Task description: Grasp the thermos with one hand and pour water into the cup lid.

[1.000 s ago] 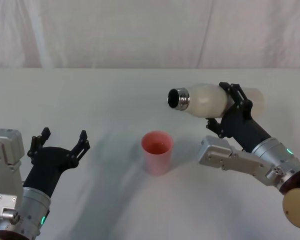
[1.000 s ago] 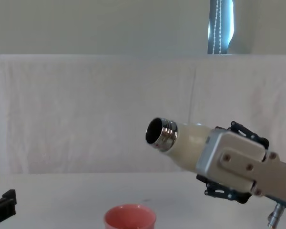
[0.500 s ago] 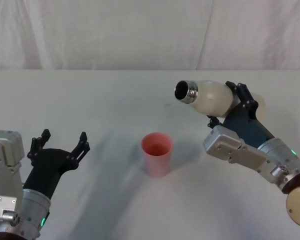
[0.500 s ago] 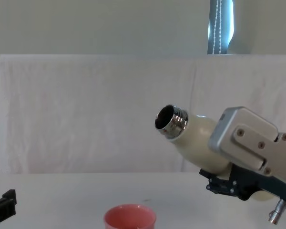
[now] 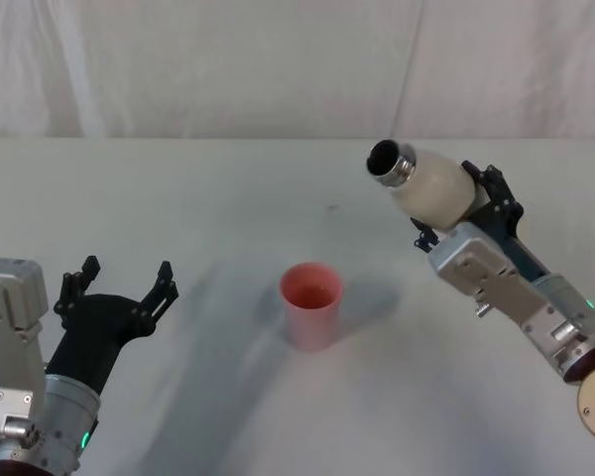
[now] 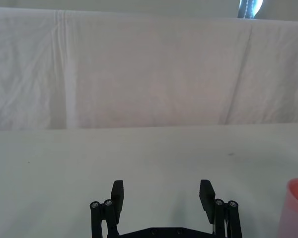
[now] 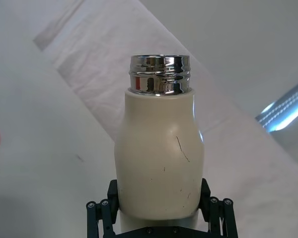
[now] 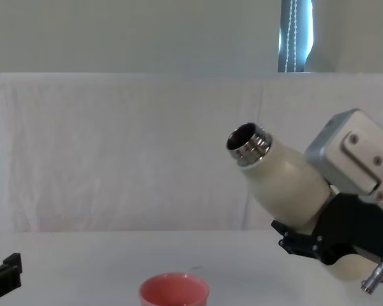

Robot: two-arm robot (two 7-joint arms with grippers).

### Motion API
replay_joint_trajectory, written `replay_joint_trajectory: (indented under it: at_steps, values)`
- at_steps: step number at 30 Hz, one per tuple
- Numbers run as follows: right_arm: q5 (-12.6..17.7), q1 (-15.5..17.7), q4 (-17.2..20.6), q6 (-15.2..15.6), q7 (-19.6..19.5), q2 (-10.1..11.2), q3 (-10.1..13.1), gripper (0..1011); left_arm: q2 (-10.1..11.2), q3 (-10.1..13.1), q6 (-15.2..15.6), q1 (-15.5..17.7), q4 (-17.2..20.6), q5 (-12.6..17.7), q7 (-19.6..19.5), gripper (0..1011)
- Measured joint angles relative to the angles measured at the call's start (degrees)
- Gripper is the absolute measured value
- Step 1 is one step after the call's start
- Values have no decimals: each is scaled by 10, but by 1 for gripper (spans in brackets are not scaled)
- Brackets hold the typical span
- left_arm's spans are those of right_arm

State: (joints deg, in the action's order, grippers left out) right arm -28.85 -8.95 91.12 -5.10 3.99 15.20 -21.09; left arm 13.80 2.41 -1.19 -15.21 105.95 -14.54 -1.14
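Cream thermos point(image 5: 431, 185) w/ steel neck, tilted, clamped in right tool point(image 7: 159, 218); left tool point(image 5: 119, 290) spread apart.

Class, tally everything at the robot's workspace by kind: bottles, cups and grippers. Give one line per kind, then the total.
Bottles: 1, the thermos
Cups: 1, the pink cup lid
Grippers: 2, the left gripper and the right gripper
Total: 4
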Motion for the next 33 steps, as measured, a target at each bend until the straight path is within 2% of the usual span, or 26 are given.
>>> replay_joint_trajectory:
  at_steps: [9,19,26,33]
  values:
    - [43,6,1,5,14,-15,22,955,0,0,0,0,0,0,0,1001]
    - [108,14,4,21,32,-37,53,955,0,0,0,0,0,0,0,1001]
    - [136,21,7,23,35,-46,66,955,0,0,0,0,0,0,0,1001]
    - [183,31,7,19,41,-58,85,955,0,0,0,0,0,0,0,1001]
